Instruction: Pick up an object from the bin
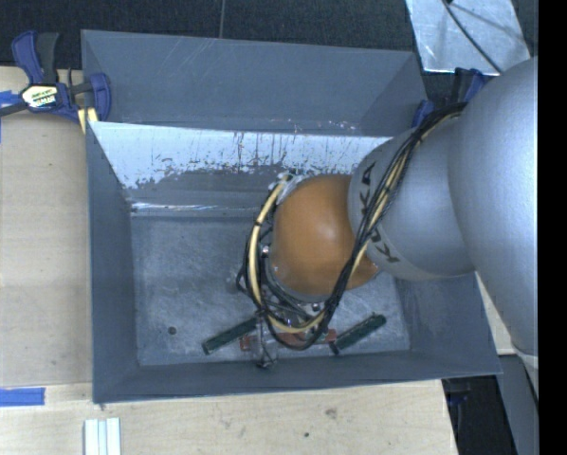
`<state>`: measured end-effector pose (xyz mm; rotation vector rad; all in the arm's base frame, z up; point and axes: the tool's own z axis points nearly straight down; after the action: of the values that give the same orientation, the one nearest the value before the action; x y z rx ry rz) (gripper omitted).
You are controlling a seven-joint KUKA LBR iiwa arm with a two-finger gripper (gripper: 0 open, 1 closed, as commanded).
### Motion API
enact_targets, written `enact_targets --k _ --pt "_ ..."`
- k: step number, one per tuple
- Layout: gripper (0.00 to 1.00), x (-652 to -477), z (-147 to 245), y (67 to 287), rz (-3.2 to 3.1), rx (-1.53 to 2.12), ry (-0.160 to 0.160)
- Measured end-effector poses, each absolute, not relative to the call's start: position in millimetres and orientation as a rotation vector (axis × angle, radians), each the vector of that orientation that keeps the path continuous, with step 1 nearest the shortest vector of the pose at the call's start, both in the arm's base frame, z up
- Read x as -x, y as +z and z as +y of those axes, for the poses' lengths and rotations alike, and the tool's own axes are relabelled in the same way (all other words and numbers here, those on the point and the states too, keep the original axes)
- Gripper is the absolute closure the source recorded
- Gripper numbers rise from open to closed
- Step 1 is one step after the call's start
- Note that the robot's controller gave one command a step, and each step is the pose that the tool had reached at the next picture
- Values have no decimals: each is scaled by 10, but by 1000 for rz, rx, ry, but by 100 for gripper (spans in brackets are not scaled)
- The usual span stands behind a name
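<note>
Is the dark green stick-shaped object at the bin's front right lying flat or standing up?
Lying flat: the dark green stick stretches along the grey metal bin floor, right of the claw.

On the floor of the bin (111, 282), close to its near wall, lies a dark green bar (228, 336) left of the middle, slanting so that its left end points nearer. A second dark green bar (361, 331) lies well apart from it toward the near right corner, also slanted, with its right end pointing farther. A small dark speck (173, 330) sits alone on the scuffed floor to the left of the first bar, and a band of dark scratch marks (227, 154) runs along the pale far wall.
</note>
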<state>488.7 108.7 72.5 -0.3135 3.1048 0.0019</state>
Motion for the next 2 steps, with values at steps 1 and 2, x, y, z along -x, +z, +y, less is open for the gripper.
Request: enact_targets --k 1,2 --pt "100 -4835 1084 733 3126 314 0" --pt "100 -5088 821 754 3111 410 8"
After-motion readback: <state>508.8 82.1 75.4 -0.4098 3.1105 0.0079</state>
